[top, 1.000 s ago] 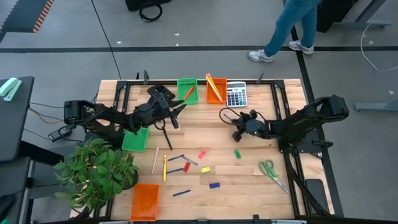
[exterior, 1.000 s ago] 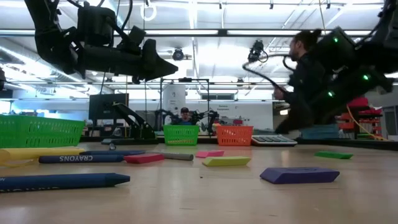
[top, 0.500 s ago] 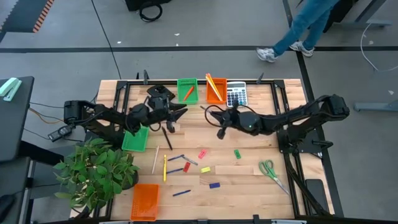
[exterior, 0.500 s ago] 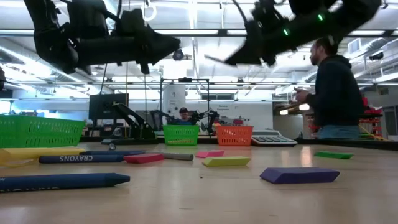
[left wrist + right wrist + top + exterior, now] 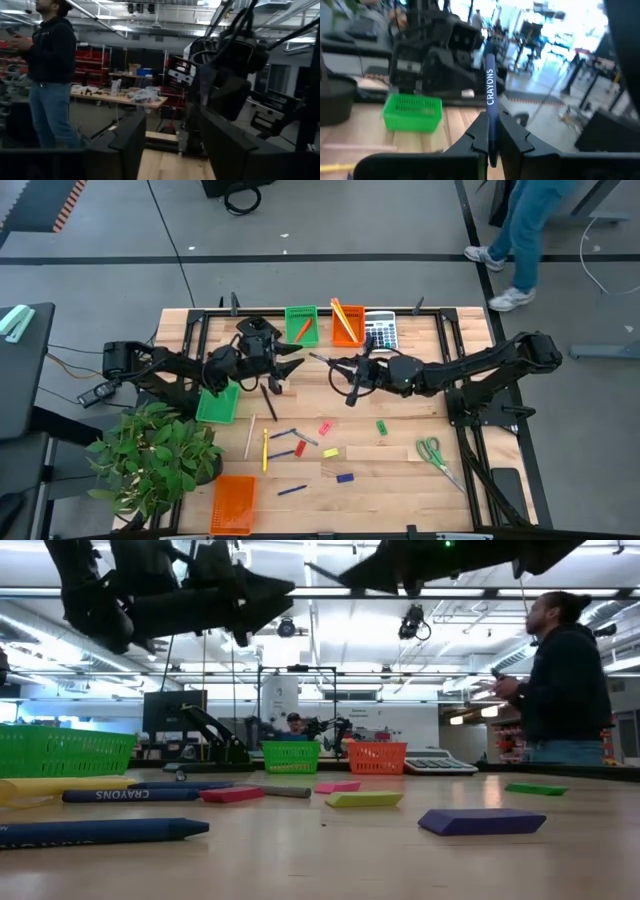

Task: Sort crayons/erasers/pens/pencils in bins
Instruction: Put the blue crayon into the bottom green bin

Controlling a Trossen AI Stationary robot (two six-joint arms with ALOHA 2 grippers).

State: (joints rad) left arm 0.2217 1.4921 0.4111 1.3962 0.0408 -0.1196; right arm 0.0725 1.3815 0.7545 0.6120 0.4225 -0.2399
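My right gripper (image 5: 338,366) hangs high over the table's middle, shut on a blue stick printed CRAYONS (image 5: 489,85). My left gripper (image 5: 292,358) faces it from the left, open, with nothing between its fingers (image 5: 172,135). The far green bin (image 5: 301,323) holds an orange crayon. The far orange bin (image 5: 347,323) holds yellow pencils. Another green bin (image 5: 218,402) lies under the left arm, and an orange bin (image 5: 234,502) sits near the front edge. Pencils (image 5: 265,448), pens (image 5: 292,490) and erasers (image 5: 325,427) lie flat on the wood. My right gripper pinches the blue crayon's rear part (image 5: 491,131) between its two fingers. The crayon lies along the fingers and sticks out well past their tips (image 5: 316,357). The fingers are about level, pointing toward the table's left side. The crayon is lifted clear of the table.
A grey calculator (image 5: 380,332) sits beside the far orange bin, green-handled scissors (image 5: 435,452) at the right front, a potted plant (image 5: 150,460) at the left front. A person (image 5: 565,680) stands beyond the table's far right corner.
My right gripper has risen from near the table and swung toward the table's left, carrying the blue crayon up with it and turning level. My left gripper has tipped upward a little and opened.
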